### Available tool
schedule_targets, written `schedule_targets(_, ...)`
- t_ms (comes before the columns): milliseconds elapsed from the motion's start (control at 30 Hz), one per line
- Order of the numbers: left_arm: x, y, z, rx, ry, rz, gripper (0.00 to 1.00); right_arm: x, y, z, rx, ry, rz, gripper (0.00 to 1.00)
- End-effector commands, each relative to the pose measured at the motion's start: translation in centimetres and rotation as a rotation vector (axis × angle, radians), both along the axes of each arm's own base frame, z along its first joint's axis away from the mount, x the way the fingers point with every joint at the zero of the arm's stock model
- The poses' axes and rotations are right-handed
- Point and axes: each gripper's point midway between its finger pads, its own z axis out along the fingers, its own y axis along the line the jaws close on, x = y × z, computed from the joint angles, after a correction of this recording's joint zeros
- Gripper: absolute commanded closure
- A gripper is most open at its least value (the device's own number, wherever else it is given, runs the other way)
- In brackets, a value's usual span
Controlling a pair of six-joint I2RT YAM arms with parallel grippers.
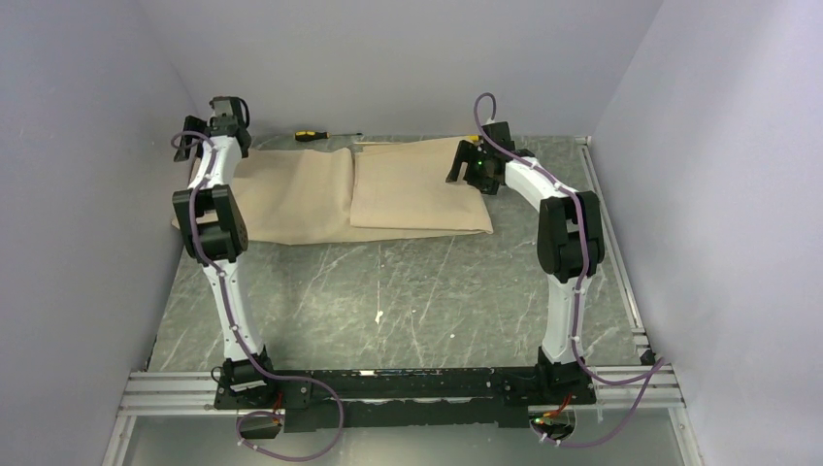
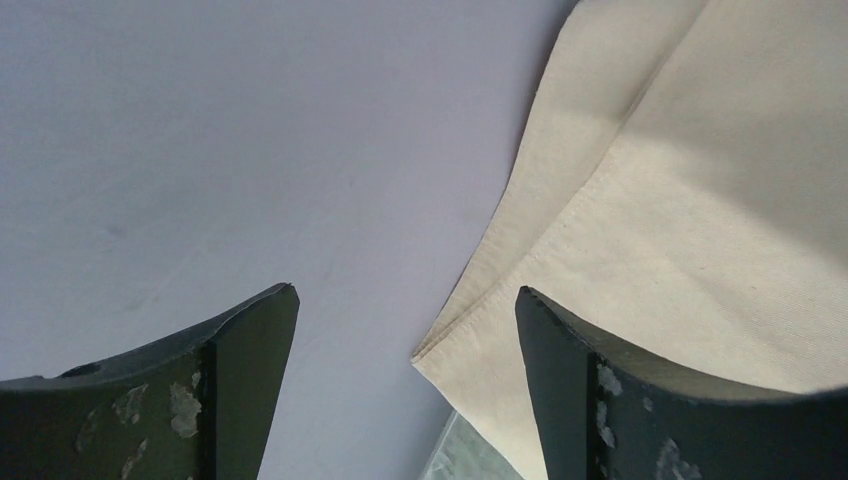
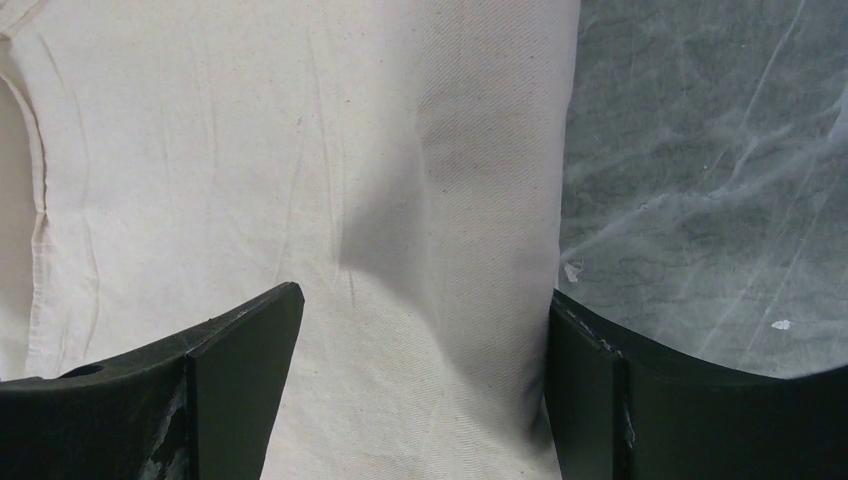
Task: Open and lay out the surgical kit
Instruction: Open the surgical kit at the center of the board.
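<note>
The surgical kit shows as a large beige wrap cloth [image 1: 320, 194] at the back of the table. Its left half lies spread flat toward the left wall, and its right half is a folded flap [image 1: 417, 194] lying on top. Whatever is under the cloth is hidden. My left gripper [image 1: 229, 115] [image 2: 406, 300] is at the cloth's far left end, open, with a stitched cloth corner [image 2: 480, 330] lying loose below the gap between the fingers. My right gripper [image 1: 464, 163] [image 3: 425, 295] hovers open over the folded flap's right edge [image 3: 540, 200], holding nothing.
A yellow-and-black screwdriver [image 1: 315, 135] lies behind the cloth by the back wall. The purple left wall [image 2: 200, 150] is very close to the left gripper. Grey marbled tabletop [image 1: 388, 291] stretches in front of the cloth, and a metal rail [image 1: 607, 223] runs along the right side.
</note>
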Motion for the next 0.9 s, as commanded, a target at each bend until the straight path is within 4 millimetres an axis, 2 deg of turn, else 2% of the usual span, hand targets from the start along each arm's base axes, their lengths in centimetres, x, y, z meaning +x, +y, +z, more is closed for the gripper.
schedule_targets(0, 0.1, -1.9, 7.1, -0.078, -0.198, -0.021, 0.14, 0.6, 0.4, 4.3, -0.013, -0.093, -0.004, 0.13)
schedule_targets(100, -0.3, -2.2, 6.9, -0.114, -0.213, -0.014, 0.12, 0.5, -0.8, 5.3, -0.061, -0.102, -0.036, 0.12)
schedule_targets(167, -1.1, -2.4, 5.9, -0.148, -0.201, 0.010, 0.11, 0.3, -1.2, 5.6, -0.079, -0.106, -0.046, 0.12)
schedule_targets(267, -3.3, -2.2, 4.0, -0.220, -0.190, 0.110, 0.10, -0.3, -1.4, 5.2, -0.086, -0.095, -0.045, 0.12)
schedule_targets(433, -7.5, -3.4, 0.4, -0.543, -0.317, 0.361, 0.09, -1.3, -1.4, 4.4, -0.083, -0.079, -0.031, 0.12)
schedule_targets(533, -9.1, -4.1, -1.4, -0.711, -0.447, 0.461, 0.10, -1.4, -1.4, 4.3, -0.087, -0.079, -0.020, 0.12)
schedule_targets(633, -10.2, -3.9, -2.1, -0.748, -0.561, 0.506, 0.10, -1.5, -1.2, 4.2, -0.085, -0.076, -0.008, 0.13)
schedule_targets(867, -12.3, -1.2, -4.9, -0.753, -0.723, 0.611, 0.14, -1.6, -1.4, 4.1, -0.090, -0.073, -0.006, 0.13)
